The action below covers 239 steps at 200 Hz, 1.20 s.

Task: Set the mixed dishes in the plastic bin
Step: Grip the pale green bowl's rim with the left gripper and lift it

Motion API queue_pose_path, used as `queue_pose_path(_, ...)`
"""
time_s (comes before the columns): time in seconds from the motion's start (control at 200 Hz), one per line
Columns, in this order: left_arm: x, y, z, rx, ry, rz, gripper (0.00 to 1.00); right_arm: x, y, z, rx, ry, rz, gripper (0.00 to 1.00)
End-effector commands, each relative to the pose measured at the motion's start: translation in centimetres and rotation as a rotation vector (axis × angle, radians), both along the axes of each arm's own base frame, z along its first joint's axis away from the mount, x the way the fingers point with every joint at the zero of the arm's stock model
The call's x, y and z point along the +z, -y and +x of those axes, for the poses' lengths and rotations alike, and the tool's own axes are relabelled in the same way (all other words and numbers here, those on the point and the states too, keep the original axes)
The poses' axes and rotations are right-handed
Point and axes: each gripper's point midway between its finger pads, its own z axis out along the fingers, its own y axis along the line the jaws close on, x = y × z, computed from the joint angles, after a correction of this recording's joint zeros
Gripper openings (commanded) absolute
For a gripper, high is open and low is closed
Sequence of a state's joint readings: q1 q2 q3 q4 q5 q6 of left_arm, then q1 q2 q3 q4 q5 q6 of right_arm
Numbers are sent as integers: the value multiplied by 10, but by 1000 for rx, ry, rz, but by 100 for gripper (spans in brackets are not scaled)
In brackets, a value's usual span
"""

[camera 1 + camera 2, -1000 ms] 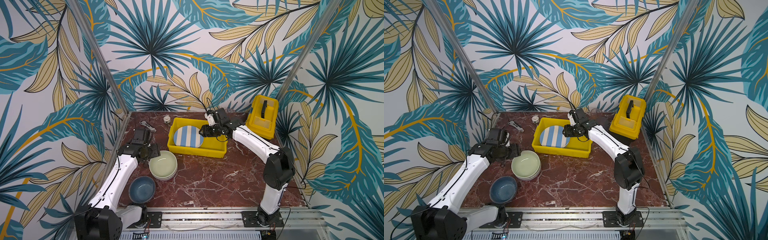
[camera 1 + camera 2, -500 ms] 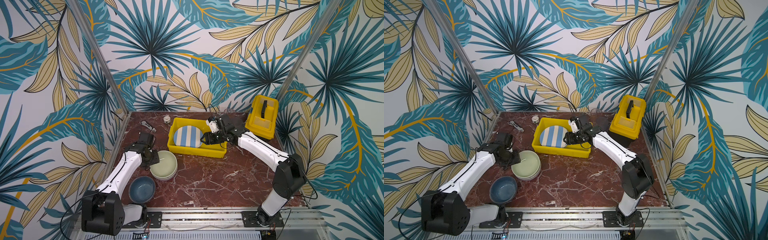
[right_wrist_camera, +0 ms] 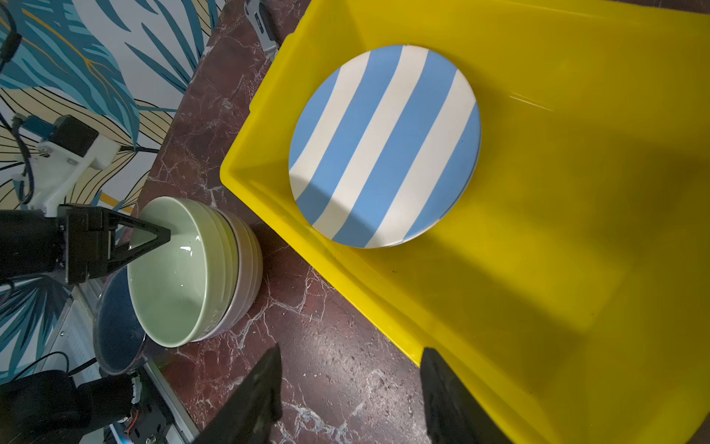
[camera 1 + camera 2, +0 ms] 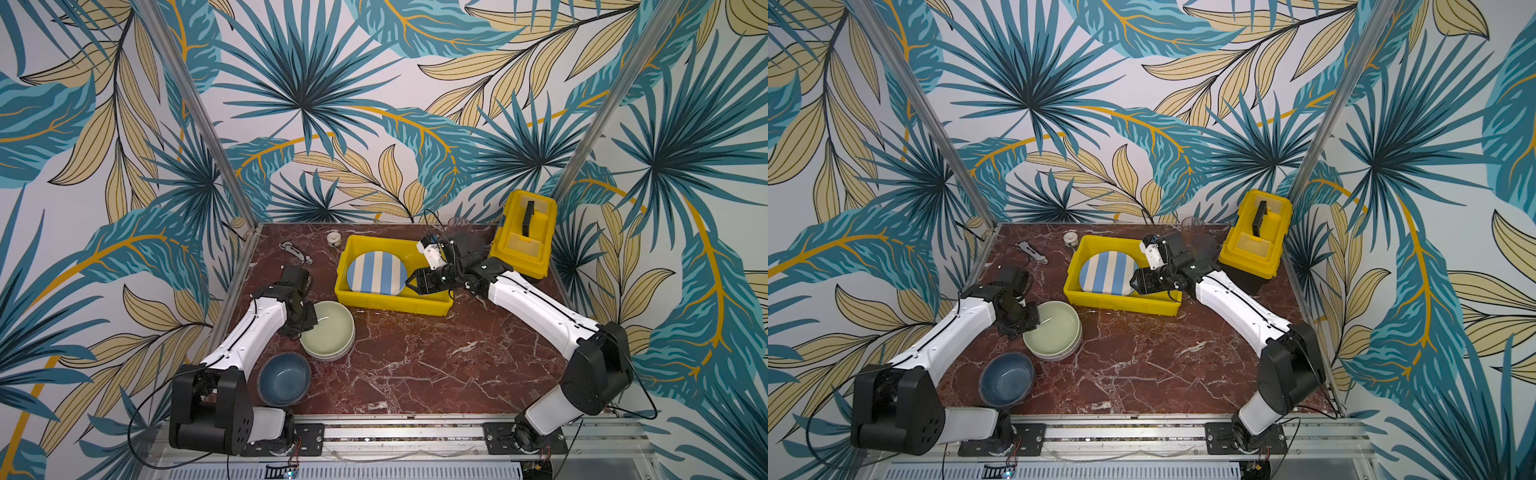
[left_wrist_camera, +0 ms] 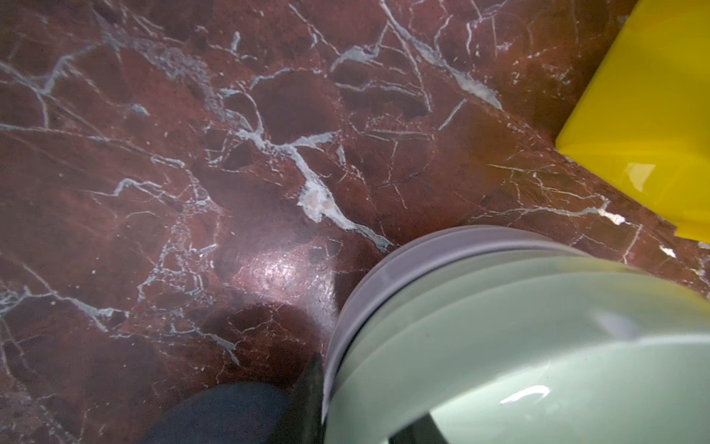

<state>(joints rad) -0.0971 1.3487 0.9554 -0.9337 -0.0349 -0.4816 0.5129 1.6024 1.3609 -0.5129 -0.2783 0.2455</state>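
Bowl pickup in hand: left end effector (image 4: 308, 326) straddles the rim of the pale green bowl (image 4: 329, 333), off the front-left corner of the plastic bin (image 4: 415, 306); jaws narrow, pinching or not I cannot tell. Right end effector (image 4: 412, 281) hangs open, empty, over the bin. Next, likely: firm clamp, then lift over the bin wall

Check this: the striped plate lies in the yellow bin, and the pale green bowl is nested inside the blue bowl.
One part is wrong. The right wrist view shows the pale green bowl nested inside the lilac bowl; the blue bowl stands empty beside them. The striped plate does lie in the yellow bin.
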Motion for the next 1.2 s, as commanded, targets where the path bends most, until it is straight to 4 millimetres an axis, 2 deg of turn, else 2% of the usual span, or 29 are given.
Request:
queue_pose_path(0.0,-3,3,-2,1,-9,-18,23,-4,2,-1,9,4,-6,59)
queue_pose_path(0.155,-1,3,-1,1,-2,-18,11,-7,2,0,7,-2,-13,59)
queue_pose_path(0.481,11,11,2,-29,22,-61,4,-7,5,-2,9,-3,-20,59)
queue_pose_path(0.976,35,17,-4,-68,59,-90,1,-5,2,-2,12,-5,-3,59)
queue_pose_path(1.192,53,22,-2,-89,88,-118,0,-4,4,-4,13,-6,-8,59)
